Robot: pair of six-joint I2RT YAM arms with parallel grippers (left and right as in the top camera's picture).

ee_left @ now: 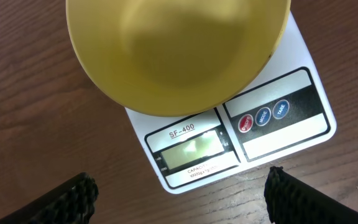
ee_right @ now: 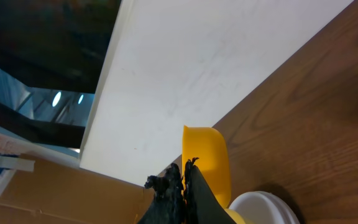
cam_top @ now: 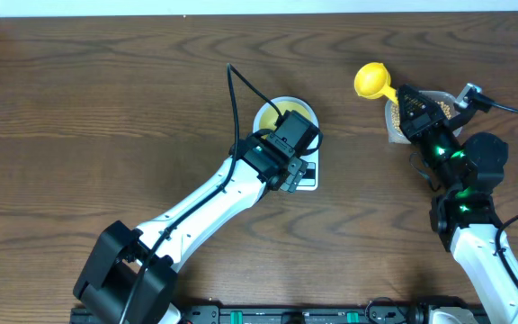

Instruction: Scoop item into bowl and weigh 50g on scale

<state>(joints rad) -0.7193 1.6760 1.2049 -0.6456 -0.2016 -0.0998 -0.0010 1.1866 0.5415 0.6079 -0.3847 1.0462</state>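
The pale-yellow bowl (ee_left: 173,50) sits empty on the white scale (ee_left: 278,118), whose grey display faces my left gripper (ee_left: 182,199). That gripper hovers open over the scale's display edge (cam_top: 306,178), nothing between its fingers (ee_left: 73,196). In the overhead view the bowl (cam_top: 286,110) lies just beyond the left gripper (cam_top: 293,164). My right gripper (cam_top: 409,101) is shut on the handle of a yellow scoop (cam_top: 370,80), held above the table to the right. Tan beans (cam_top: 394,115) show in a clear container (cam_top: 397,132) under the right gripper. In the right wrist view the shut fingers (ee_right: 182,186) hide part of the scoop (ee_right: 207,158).
Brown wooden table (cam_top: 106,108) with a pale wall along its far edge (ee_right: 197,74). The left arm (cam_top: 196,207) crosses the table's middle diagonally. A white round rim (ee_right: 263,208) shows low in the right wrist view.
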